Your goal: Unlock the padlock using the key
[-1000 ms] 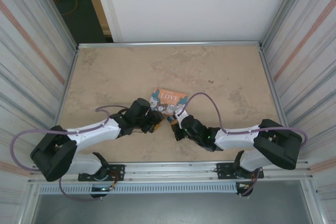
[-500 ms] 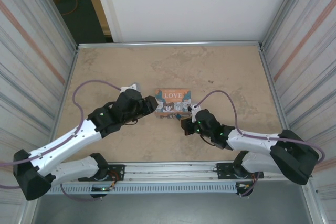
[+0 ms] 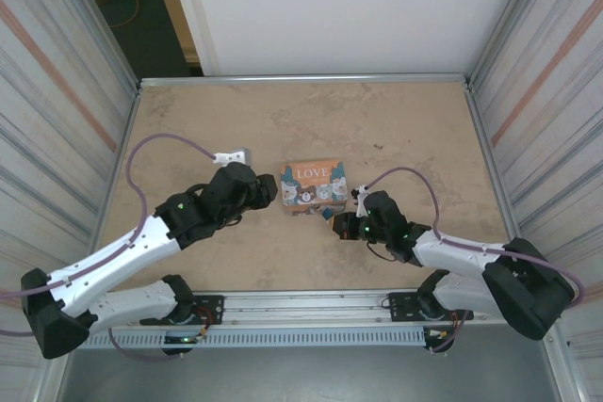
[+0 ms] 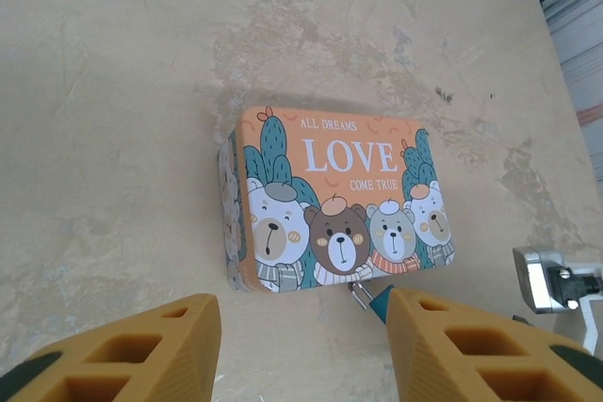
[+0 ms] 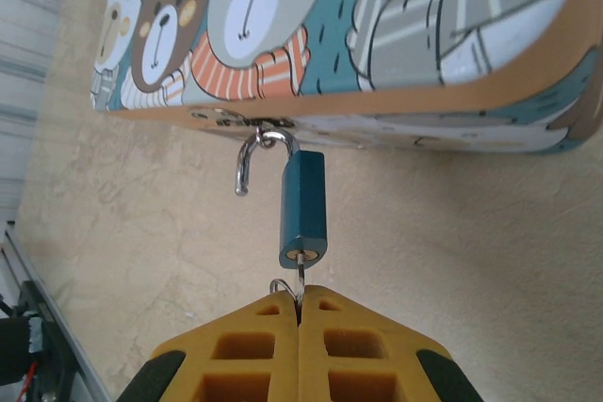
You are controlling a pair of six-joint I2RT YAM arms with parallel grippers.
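2 things differ from 1 second ago. The left jaws, then crowded against the tin, have backed off to its left and spread open, holding nothing, and the tin now lies square. The right jaws are closed on the key, which is seated in the padlock hooked at the tin's near edge. 1 leg of its shackle stands free, so I judge it unlocked and only unhooking is left. The tabletop is mottled beige, with ribbed side panels and a white back wall.
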